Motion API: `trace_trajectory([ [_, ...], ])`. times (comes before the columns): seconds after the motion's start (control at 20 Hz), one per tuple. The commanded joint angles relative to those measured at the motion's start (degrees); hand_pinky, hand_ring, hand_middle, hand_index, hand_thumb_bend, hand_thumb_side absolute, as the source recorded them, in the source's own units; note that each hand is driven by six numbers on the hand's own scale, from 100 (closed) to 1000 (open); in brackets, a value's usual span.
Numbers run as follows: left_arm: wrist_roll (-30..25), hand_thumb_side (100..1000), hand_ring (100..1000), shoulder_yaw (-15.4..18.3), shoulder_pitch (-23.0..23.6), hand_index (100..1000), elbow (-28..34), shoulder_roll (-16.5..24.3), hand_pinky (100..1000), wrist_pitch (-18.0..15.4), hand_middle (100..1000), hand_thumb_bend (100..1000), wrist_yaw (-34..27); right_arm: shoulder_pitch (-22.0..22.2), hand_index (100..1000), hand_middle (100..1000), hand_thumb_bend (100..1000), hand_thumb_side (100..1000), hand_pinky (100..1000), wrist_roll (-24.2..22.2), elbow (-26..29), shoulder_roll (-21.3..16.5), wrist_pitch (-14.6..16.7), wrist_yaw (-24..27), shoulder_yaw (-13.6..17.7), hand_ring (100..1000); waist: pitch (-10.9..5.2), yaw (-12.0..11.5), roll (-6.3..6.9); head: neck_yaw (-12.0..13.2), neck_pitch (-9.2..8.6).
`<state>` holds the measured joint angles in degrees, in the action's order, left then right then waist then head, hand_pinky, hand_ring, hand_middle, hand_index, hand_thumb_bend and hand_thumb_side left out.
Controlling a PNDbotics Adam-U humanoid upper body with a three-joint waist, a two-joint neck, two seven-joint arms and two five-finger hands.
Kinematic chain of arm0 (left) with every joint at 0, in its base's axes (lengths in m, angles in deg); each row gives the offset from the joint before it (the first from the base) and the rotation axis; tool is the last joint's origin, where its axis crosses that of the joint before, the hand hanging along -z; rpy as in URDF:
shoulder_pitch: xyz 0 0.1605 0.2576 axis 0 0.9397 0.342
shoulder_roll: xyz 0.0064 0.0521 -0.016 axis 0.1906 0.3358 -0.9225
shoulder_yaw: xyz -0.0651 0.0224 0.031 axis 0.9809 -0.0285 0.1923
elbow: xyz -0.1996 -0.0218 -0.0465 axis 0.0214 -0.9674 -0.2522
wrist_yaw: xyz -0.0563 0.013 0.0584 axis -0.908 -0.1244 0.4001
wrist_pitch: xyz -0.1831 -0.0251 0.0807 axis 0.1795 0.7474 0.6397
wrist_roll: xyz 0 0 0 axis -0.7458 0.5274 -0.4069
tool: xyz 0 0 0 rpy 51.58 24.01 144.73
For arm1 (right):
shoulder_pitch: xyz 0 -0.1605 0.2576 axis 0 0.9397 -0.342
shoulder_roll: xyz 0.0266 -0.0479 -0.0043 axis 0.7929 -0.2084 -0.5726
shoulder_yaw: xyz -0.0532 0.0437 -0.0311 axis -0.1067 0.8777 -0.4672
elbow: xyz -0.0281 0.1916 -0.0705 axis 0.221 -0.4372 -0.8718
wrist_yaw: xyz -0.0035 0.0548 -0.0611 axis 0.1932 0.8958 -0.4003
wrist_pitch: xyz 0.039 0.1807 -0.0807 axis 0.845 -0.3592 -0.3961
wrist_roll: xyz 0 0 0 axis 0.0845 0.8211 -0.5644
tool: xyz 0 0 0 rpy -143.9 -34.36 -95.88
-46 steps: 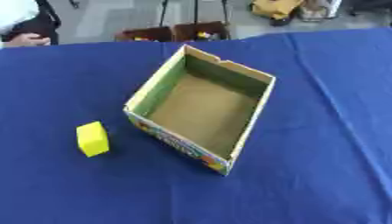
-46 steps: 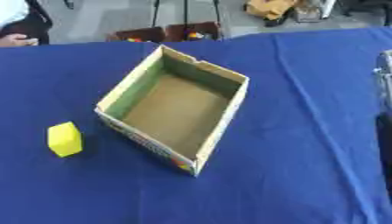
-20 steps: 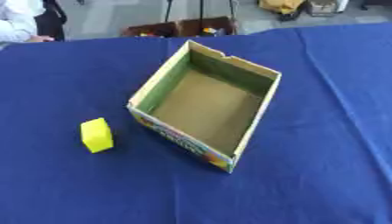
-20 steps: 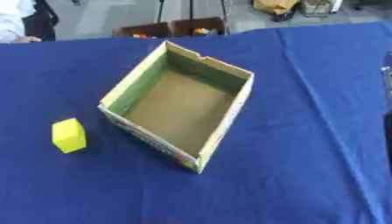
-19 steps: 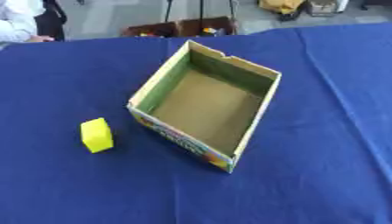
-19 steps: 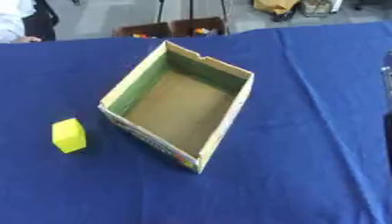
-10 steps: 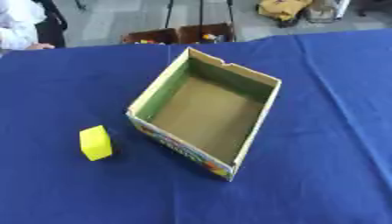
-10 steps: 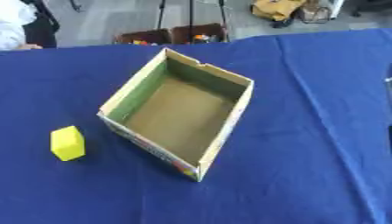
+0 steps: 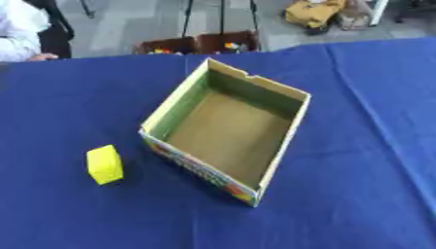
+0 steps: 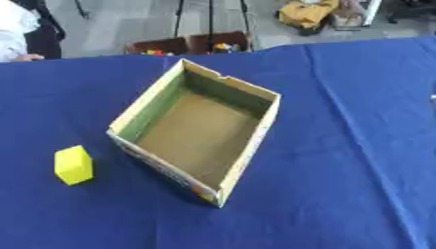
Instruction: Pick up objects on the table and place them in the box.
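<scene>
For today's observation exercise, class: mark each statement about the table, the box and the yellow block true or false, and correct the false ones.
1. The yellow block lies inside the box. False: it sits on the blue tablecloth, apart from the box, to its left.
2. The box is open at the top and nothing lies in it. True.
3. A robot hand is curled round the block. False: neither hand shows in either view.
4. The tablecloth is blue. True.
5. The box stands square to the table's edges. False: it is turned at an angle, one corner toward the camera.
</scene>
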<state>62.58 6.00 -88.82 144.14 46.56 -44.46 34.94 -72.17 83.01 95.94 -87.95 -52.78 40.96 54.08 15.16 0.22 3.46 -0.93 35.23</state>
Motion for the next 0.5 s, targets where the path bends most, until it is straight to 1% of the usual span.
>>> trace_trajectory([
  [0.05, -2.6, 965, 866, -2.59, -1.72, 1000, -0.82, 2.96, 772, 1.14, 939, 377, 2.63, -0.92, 809, 622, 100, 504, 762, -0.41, 0.95, -1.13, 0.02, 0.02, -0.03, 765, -0.35, 0.15, 0.94, 0.38, -0.72],
  [0.25, -5.85, 980, 870, -5.14, -3.56, 1000, -1.82, 2.69, 776, 0.76, 944, 431, 5.88, -0.91, 809, 621, 100, 506, 762, -0.77, 0.95, -1.02, -0.08, 0.17, -0.19, 765, -0.41, 0.32, 1.05, 0.57, -0.83],
  [0.5, -9.79, 987, 871, -7.13, -5.68, 1000, -2.12, 1.66, 778, -0.48, 943, 444, 9.82, -0.88, 810, 619, 100, 506, 763, -1.11, 0.95, -0.91, -0.18, 0.32, -0.3, 766, -0.45, 0.48, 1.18, 0.76, -1.03],
])
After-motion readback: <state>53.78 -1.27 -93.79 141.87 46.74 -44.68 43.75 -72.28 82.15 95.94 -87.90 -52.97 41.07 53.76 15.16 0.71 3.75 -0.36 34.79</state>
